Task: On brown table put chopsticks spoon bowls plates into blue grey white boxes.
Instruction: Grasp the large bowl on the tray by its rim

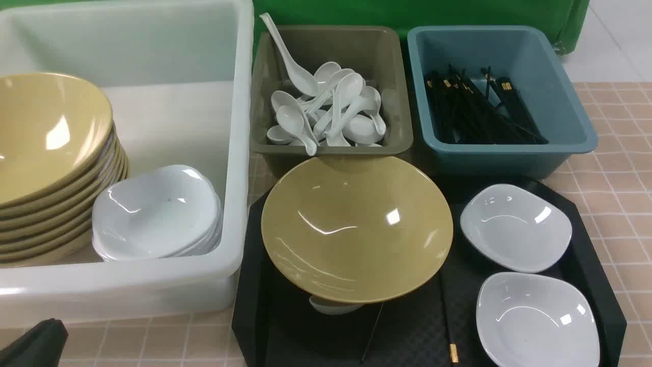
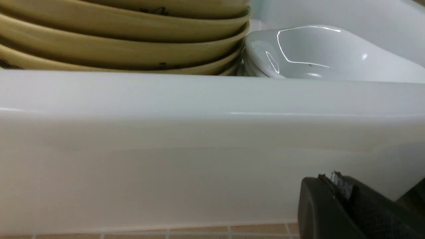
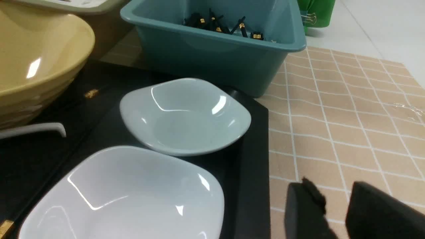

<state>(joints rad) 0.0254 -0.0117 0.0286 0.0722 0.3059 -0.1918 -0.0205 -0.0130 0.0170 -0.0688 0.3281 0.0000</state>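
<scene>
On the black tray stand a yellow bowl (image 1: 356, 227) and two white plates (image 1: 514, 227) (image 1: 537, 321). A white spoon (image 1: 331, 306) pokes out from under the bowl, and black chopsticks (image 1: 373, 331) lie beside it. The white box (image 1: 153, 285) holds stacked bowls (image 1: 51, 168) and plates (image 1: 155, 211). Spoons fill the grey box (image 1: 265, 145), chopsticks the blue box (image 1: 509, 150). My left gripper (image 2: 335, 179) is shut and empty, low before the white box's near wall (image 2: 199, 159). My right gripper (image 3: 332, 192) is open over the brown table (image 3: 348, 132), right of the tray, holding nothing.
The black octagonal tray (image 1: 254, 326) sits in front of the grey and blue boxes, close against the white box's right wall. A green cloth (image 1: 458, 12) hangs behind the boxes. The patterned table continues to the right of the tray (image 1: 616, 193).
</scene>
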